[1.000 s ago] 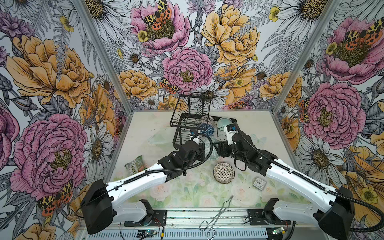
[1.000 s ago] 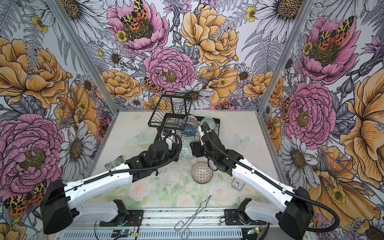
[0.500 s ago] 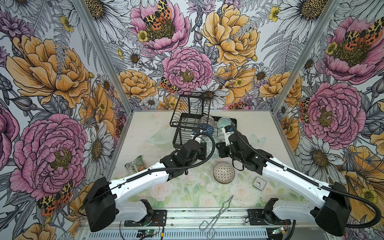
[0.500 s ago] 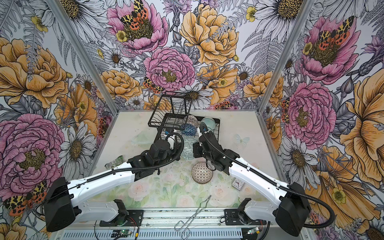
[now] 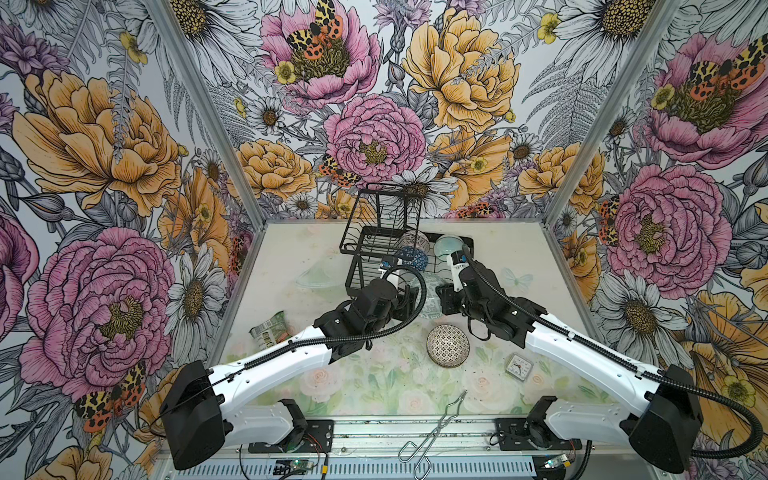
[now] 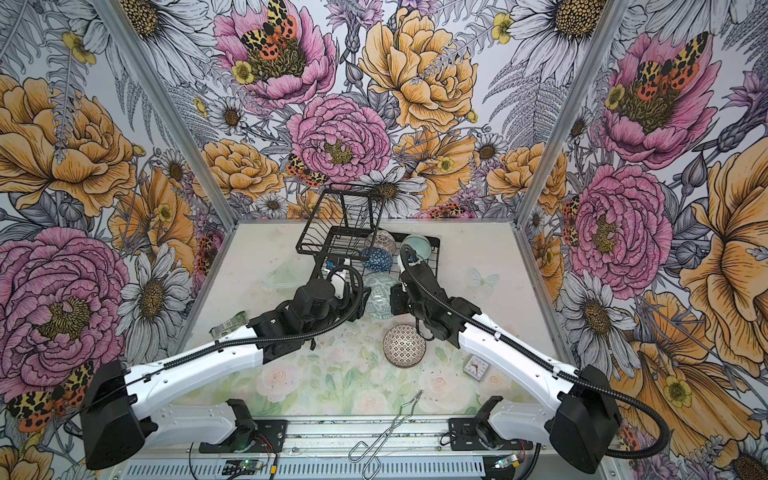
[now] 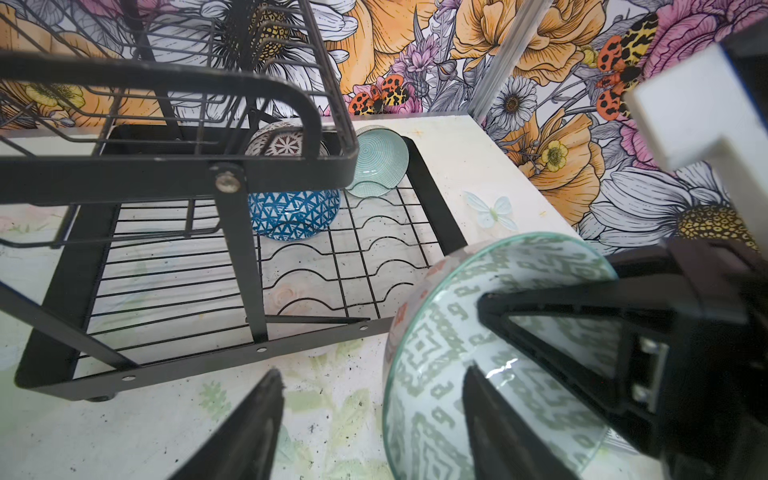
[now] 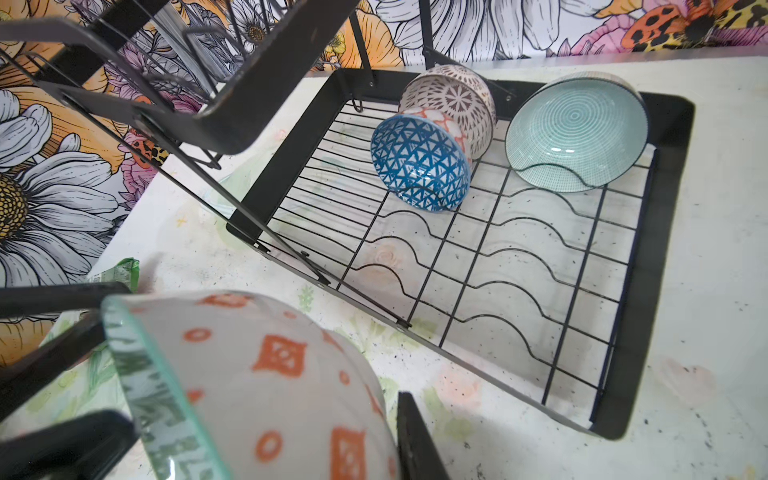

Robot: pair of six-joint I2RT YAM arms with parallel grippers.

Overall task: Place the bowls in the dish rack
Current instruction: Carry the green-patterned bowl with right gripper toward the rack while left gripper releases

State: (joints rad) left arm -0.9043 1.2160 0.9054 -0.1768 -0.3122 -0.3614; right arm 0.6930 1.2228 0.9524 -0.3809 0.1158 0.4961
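Note:
A grey-green patterned bowl (image 5: pixel 430 297) (image 7: pixel 440 357) with orange marks outside hangs tilted just in front of the dish rack (image 5: pixel 352 272) (image 8: pixel 665 249). My right gripper (image 5: pixel 443 297) (image 8: pixel 382 444) is shut on its wall, one finger inside and one outside. Open, my left gripper (image 5: pixel 409 298) (image 7: pixel 378 415) straddles the bowl's rim without pinching it. In the rack's base lean a blue bowl (image 8: pixel 419 162), a pinkish patterned bowl (image 8: pixel 457 99) and a mint bowl (image 8: pixel 577 129). A black-white dotted bowl (image 5: pixel 448 345) (image 6: pixel 404 345) sits upright on the table.
The rack's raised upper basket (image 5: pixel 374 224) overhangs the left part of its base. A crumpled green packet (image 5: pixel 270 332) lies by the left wall. A small clock (image 5: pixel 519 366) and metal tongs (image 5: pixel 432 432) lie near the front.
My right gripper closed on the patterned bowl's wall, then my left gripper opened and let go of its rim. Both arms stayed nearly in place.

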